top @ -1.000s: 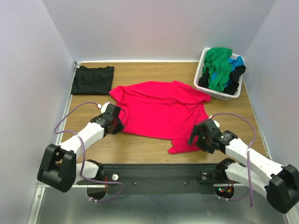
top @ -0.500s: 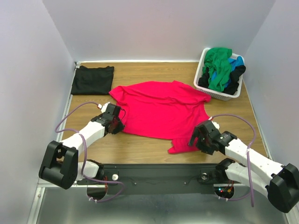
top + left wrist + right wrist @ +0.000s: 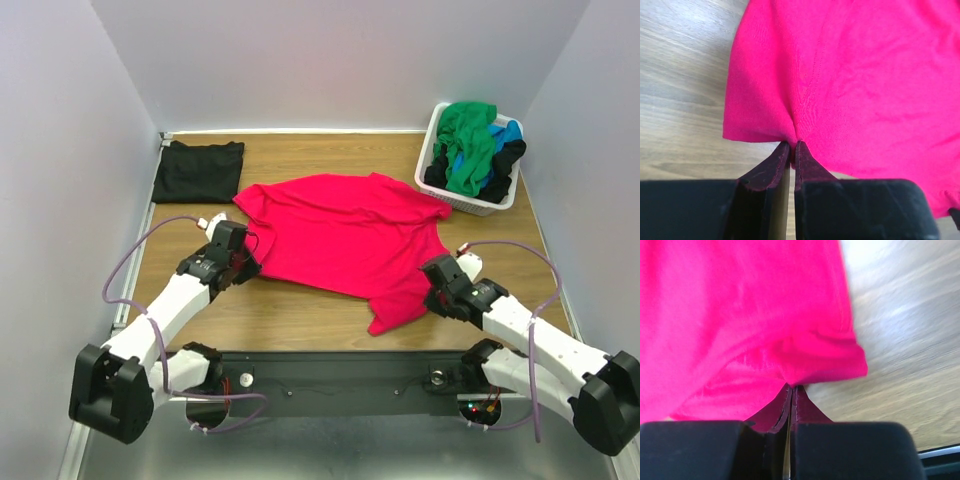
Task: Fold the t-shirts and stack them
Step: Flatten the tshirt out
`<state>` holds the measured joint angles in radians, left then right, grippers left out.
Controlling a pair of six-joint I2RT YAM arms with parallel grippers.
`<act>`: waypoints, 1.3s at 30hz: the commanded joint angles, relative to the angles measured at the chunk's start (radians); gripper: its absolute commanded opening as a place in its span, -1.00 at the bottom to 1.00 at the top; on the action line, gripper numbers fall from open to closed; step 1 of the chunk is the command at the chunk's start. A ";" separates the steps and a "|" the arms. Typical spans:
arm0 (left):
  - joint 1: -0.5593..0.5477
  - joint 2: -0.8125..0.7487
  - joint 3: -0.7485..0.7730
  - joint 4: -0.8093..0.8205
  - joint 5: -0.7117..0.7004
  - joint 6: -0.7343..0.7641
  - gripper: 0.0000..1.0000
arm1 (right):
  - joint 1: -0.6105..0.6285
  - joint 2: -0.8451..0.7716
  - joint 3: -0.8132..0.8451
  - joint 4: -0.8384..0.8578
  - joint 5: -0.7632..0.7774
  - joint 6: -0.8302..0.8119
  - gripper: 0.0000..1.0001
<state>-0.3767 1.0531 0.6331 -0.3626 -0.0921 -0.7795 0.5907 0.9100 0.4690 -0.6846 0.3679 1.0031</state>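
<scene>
A large pinkish-red t-shirt (image 3: pixel 345 235) lies spread on the wooden table. My left gripper (image 3: pixel 243 262) is shut on its near-left edge; the left wrist view shows cloth (image 3: pixel 840 85) puckered between the fingertips (image 3: pixel 792 146). On the other side, my right gripper (image 3: pixel 432 290) is shut on the shirt's near-right edge, with pink cloth (image 3: pixel 740 325) bunched at its tips (image 3: pixel 792 388). A folded black t-shirt (image 3: pixel 198 170) rests at the far left. Green (image 3: pixel 468 140), blue and black t-shirts are piled in the basket.
The white laundry basket (image 3: pixel 463 203) stands at the far right corner. White walls close in the table on three sides. A black rail with the arm bases runs along the near edge (image 3: pixel 340 375).
My right gripper was open and has shut on the shirt's near-right edge, shifting slightly up and right. My left arm pulled its grip a little left and back; the shirt's near hem shifted.
</scene>
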 commanded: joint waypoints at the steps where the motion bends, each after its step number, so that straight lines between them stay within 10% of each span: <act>1: 0.030 -0.073 0.053 -0.082 -0.017 0.016 -1.00 | 0.008 -0.051 0.079 -0.057 0.196 0.040 -0.99; 9: 0.114 -0.127 0.036 -0.104 0.015 0.013 -1.00 | 0.001 -0.039 0.204 -0.217 0.437 0.154 -0.99; 17: 0.122 -0.088 0.249 -0.049 0.118 0.062 -1.00 | 0.004 -0.046 0.547 -0.158 0.410 -0.122 -0.99; 30: 0.122 -0.206 0.997 -0.180 0.100 0.151 -1.00 | 0.003 -0.045 1.262 0.031 0.001 -0.503 -0.99; 39: 0.122 -0.261 1.208 -0.219 0.209 0.145 -1.00 | 0.003 -0.054 1.482 0.031 -0.222 -0.502 -0.99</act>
<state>-0.2600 0.7811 1.7874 -0.5537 0.0662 -0.6544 0.5911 0.8650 1.8999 -0.6964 0.2508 0.5236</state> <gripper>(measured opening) 0.166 0.017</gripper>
